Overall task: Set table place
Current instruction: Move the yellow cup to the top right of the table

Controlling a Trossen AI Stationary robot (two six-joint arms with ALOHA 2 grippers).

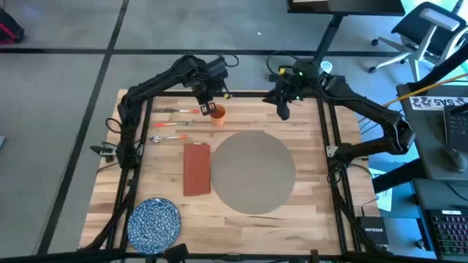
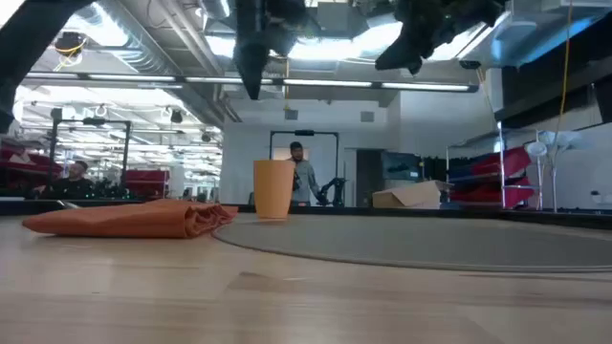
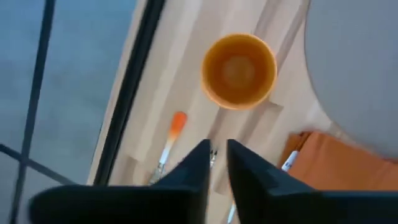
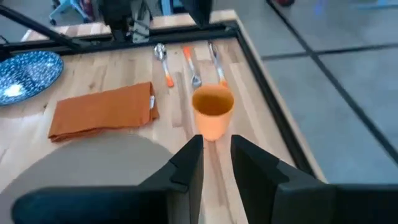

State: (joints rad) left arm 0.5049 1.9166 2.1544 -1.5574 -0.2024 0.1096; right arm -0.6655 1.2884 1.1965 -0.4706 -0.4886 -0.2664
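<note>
The round grey-beige place mat (image 1: 252, 172) lies flat in the middle of the plank table (image 1: 307, 212). An orange cup (image 1: 218, 115) stands upright on the wood just beyond the mat's far left rim. My left gripper (image 1: 205, 96) hangs slightly open above the table, a little to the left of the cup (image 3: 239, 70), touching nothing. My right gripper (image 1: 284, 111) hovers slightly open over the table's far edge, to the right of the cup (image 4: 213, 112), also clear of everything. In the low view both grippers hang high above the cup (image 2: 274, 189).
A rust-red folded napkin (image 1: 196, 168) lies left of the mat. Several pieces of orange-handled cutlery (image 1: 173, 124) lie in the far left part of the table. A blue speckled plate (image 1: 154, 221) sits at the near left corner. Black frame rails (image 1: 327, 146) edge the table.
</note>
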